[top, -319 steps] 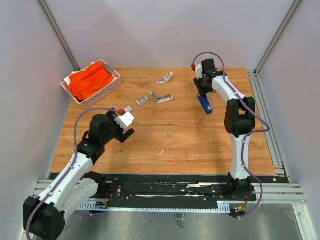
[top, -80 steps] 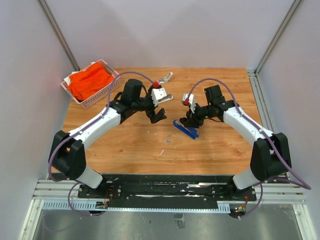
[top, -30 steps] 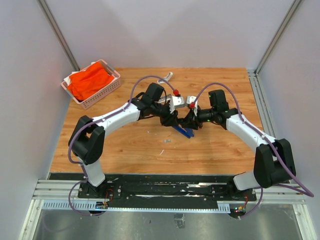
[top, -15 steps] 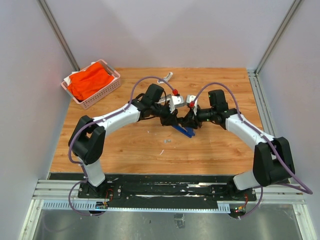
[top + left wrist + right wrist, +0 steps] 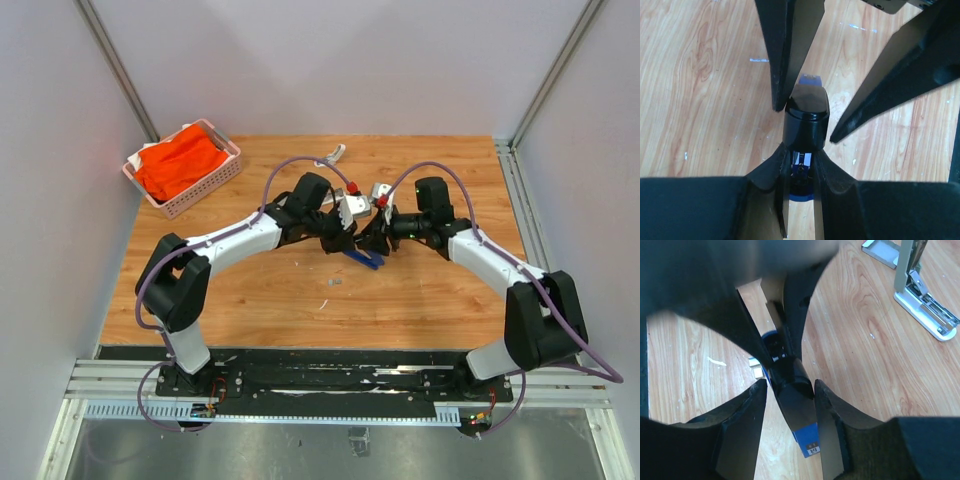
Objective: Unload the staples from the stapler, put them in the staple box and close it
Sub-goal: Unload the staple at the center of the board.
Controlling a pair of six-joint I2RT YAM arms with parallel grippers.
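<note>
Stapler (image 5: 806, 117): slim, blue body, glossy black top arm.
Left gripper (image 5: 801, 167): pinched tight on Stapler.
Right gripper (image 5: 789, 390): 2 fingers flank black end; grip unclear.

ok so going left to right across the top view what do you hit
pink basket → left gripper → right gripper → metal rail; the stapler overlaps both grippers, so left out
</note>
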